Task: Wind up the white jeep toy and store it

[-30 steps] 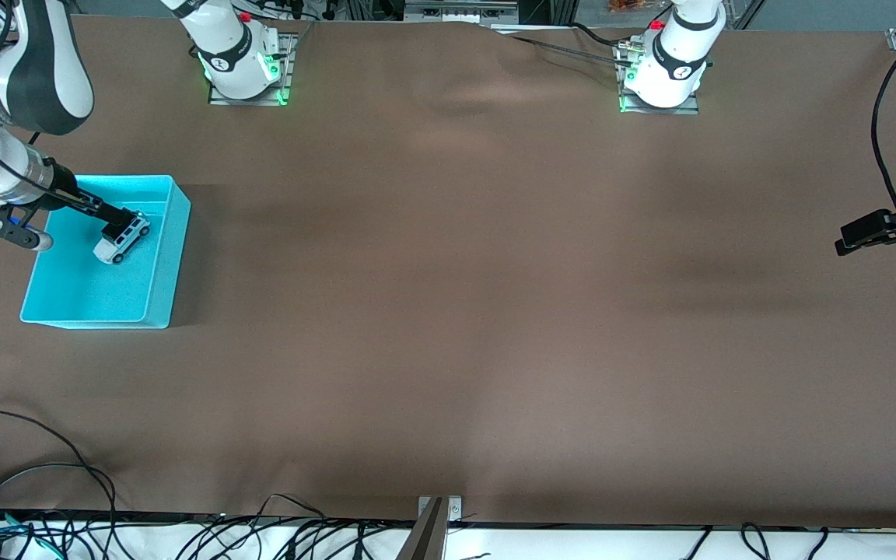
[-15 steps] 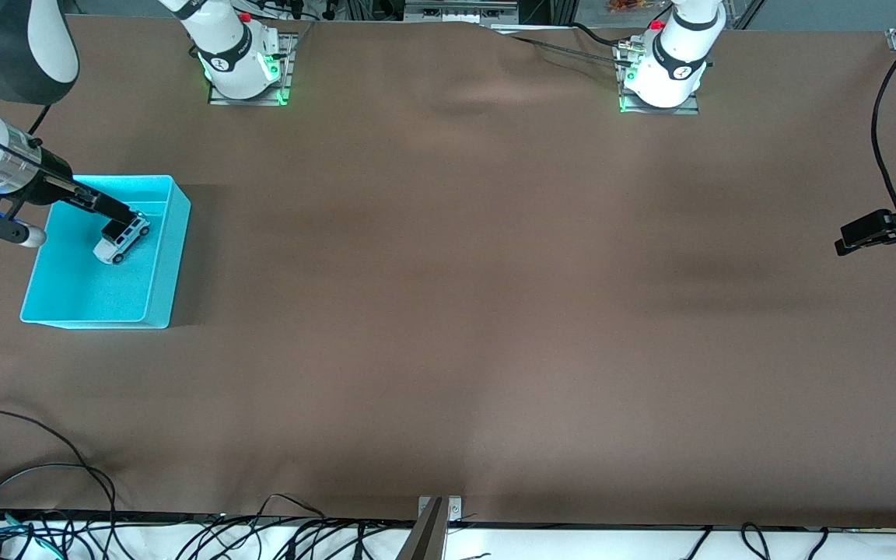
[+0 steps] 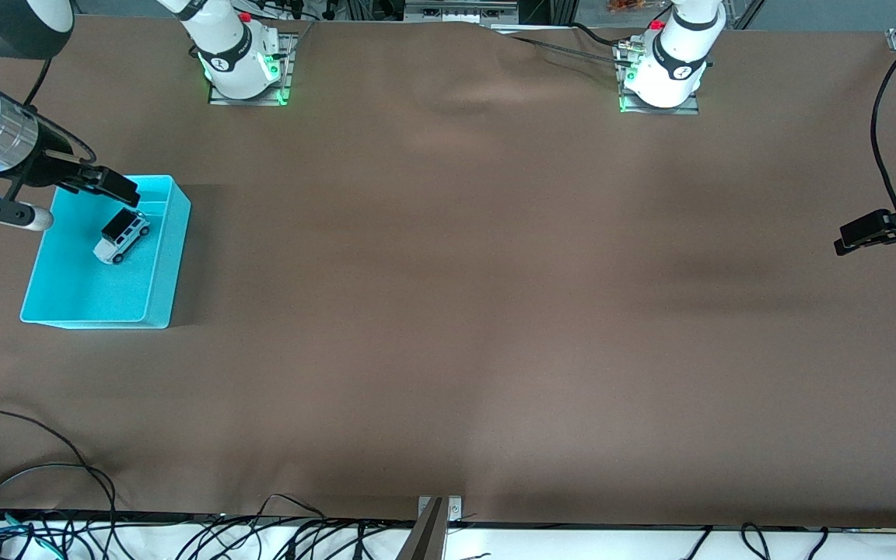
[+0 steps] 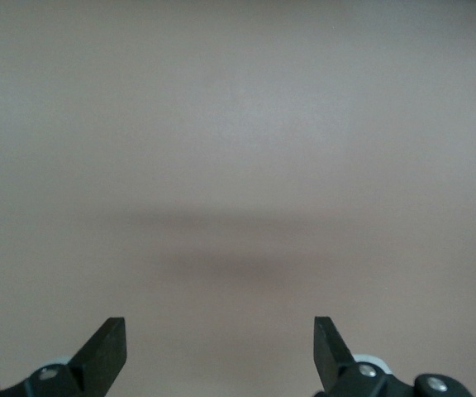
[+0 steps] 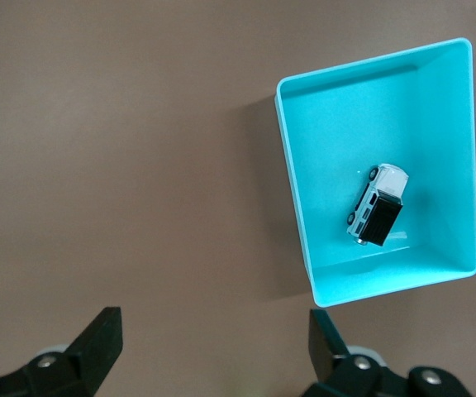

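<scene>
The jeep point(image 3: 120, 238) sits in the bin point(image 3: 160, 257) at the right arm's end of the table point(image 3: 463, 311). The right gripper point(image 3: 115, 187) hangs over the bin; the left gripper point(image 3: 860, 233) waits over the left arm's end.

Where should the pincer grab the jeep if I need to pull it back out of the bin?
Probably across the two long sides of the jeep, coming straight down from above. It sits upright on its wheels, clear of the bin walls, with its roof facing up, so the narrow body suits the open right pincer, now raised over the bin's rim. The left pincer waits open at its own end of the table.
</scene>
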`<state>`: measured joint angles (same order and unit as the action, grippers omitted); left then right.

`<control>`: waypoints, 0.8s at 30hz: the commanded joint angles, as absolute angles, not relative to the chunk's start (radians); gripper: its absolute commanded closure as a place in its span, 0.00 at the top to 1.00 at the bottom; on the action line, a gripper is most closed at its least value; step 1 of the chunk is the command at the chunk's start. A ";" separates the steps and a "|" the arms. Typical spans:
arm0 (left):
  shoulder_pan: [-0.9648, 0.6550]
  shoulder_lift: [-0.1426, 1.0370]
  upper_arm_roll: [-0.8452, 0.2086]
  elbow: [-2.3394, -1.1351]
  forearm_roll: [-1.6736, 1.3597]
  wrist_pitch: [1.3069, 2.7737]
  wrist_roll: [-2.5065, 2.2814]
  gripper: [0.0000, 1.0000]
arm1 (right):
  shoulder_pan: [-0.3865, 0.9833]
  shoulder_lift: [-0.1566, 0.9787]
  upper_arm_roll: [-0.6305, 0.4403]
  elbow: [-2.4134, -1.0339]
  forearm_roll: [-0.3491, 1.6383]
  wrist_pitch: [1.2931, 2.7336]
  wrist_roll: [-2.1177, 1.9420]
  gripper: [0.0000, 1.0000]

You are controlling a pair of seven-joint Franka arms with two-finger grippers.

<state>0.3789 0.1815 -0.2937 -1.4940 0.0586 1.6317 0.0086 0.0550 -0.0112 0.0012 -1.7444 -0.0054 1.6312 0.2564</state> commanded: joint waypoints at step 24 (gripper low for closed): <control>0.380 0.175 -0.293 -1.500 0.031 1.624 0.025 1.00 | 0.097 0.058 -0.055 -1.529 0.026 1.391 0.121 1.00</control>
